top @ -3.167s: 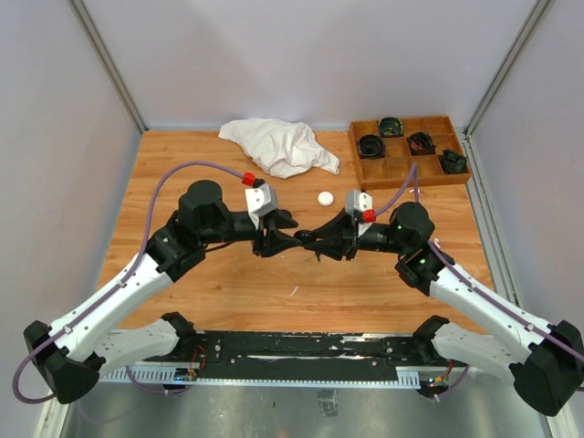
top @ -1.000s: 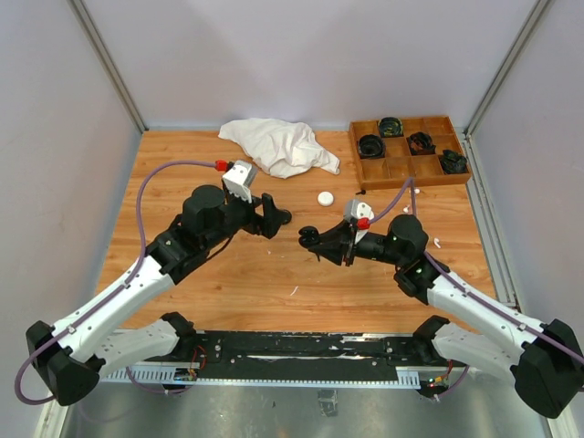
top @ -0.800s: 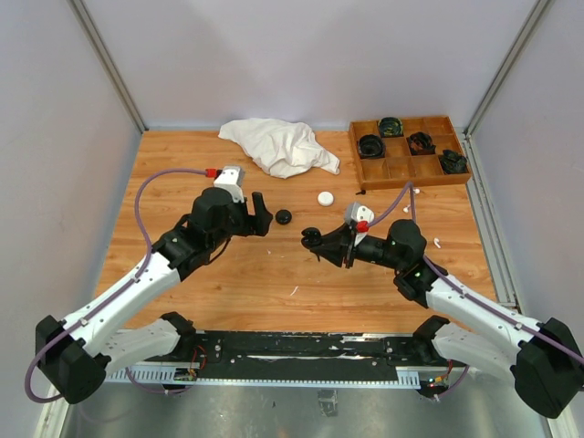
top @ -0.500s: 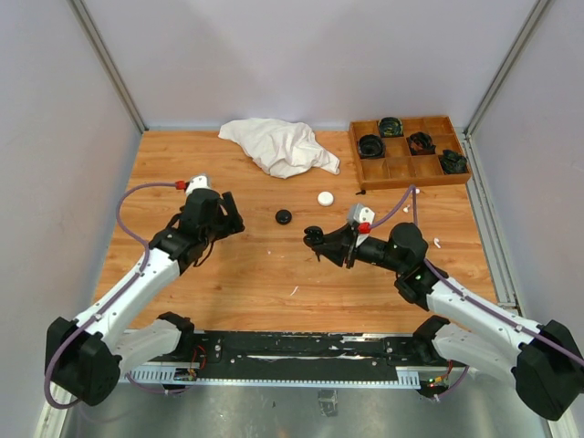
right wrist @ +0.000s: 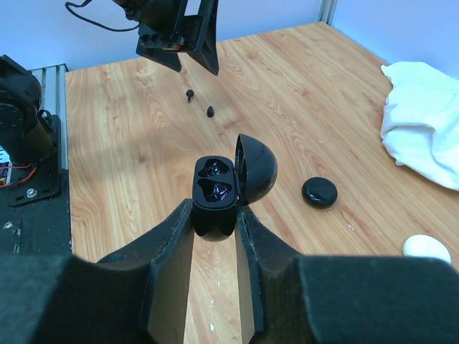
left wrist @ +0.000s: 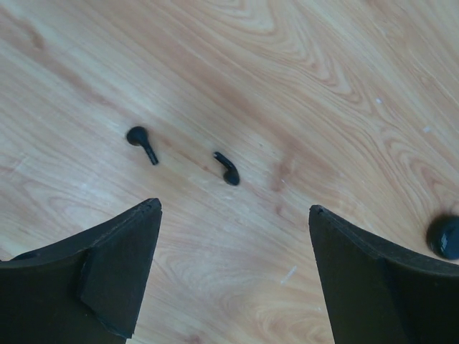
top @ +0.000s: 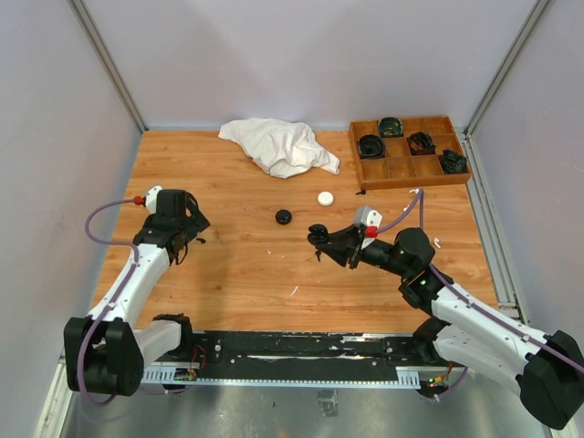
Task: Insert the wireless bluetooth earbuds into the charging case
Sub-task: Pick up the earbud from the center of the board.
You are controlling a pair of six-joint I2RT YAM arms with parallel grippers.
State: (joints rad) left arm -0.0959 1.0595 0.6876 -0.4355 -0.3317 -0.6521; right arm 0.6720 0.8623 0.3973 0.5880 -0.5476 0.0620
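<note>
Surface: wood-grain table, smooth and bare across its middle, was walled by pale panels on three sides.
Far edge: a crumpled white cloth lay there; a wooden compartment tray sat in the right corner.
Left gripper: jaws were spread wide and held nothing.
Earbuds: two tiny black stemmed pieces lay apart on the wood beneath it.
Right gripper: clamped on the glossy charging case, lid hinged open.
Centre: a black puck and a white puck rested apart.

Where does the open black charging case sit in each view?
Top: right of centre, open black charging case in the right tool.
Left wrist: not in it.
Right wrist: centre, between the fingers.
Shared landmark: black disc on the table, in all three.
</note>
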